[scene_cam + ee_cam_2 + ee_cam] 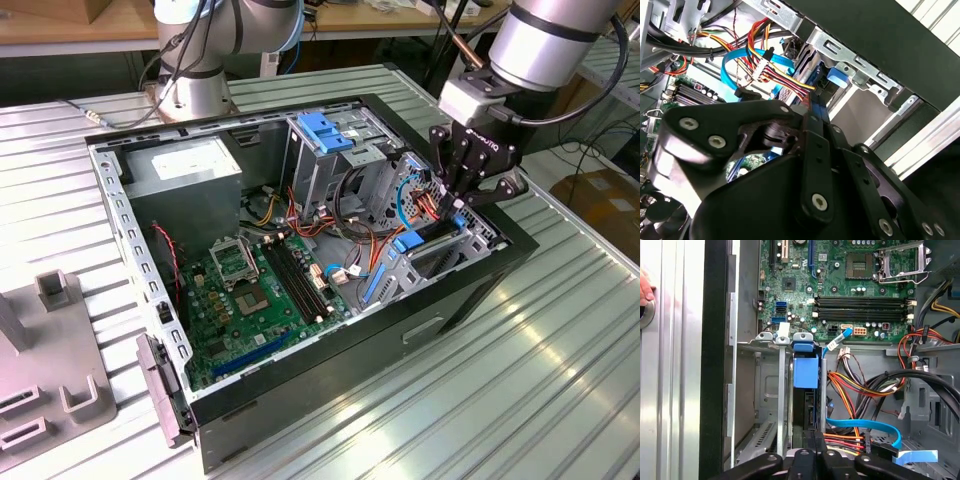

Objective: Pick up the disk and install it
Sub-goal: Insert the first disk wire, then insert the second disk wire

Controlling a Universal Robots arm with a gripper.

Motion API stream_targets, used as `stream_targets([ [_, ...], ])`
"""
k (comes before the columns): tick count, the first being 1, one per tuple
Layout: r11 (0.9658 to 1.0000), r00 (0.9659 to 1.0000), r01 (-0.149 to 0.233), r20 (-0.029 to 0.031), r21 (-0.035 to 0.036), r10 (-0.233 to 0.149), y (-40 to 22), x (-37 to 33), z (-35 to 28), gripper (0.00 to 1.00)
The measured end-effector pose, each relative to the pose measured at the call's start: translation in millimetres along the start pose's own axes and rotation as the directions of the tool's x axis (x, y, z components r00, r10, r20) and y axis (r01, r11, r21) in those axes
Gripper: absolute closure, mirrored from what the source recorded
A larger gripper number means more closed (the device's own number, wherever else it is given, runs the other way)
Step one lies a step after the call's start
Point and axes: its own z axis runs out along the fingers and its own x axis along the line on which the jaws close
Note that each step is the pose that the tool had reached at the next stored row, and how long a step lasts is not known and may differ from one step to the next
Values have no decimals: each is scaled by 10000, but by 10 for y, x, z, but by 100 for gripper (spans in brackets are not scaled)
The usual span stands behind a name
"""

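Inside the open computer case [470, 300], at its front corner on the exterior view's right, the gripper [468, 200] is reaching down into the metal drive cage [771, 390]. Its jaws are drawn close together on the edge of the disk [805, 407], which is sitting upright in the cage slot, dark body between blue rails, blue end tab [805, 371] facing the motherboard [850, 295].

Risks, as judged: the orange-and-yellow power cable bundle [860, 385] and the blue data cable [865, 426] are lying just beside the slot and could be snagging on the jaws or getting trapped under the drive; a slightly tilted disk could be jamming against the cage walls.

Surface: the case is resting on a ribbed metal desk [560, 340], with a grey fixture block [50, 370] near the exterior view's left. Room: wooden workbenches [100, 25] are standing behind.
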Motion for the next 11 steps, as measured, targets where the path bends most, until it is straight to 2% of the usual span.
stream_targets([
  [11, 10000, 10000, 0, -1, 0, 0, 0, 0, -8, 89],
])
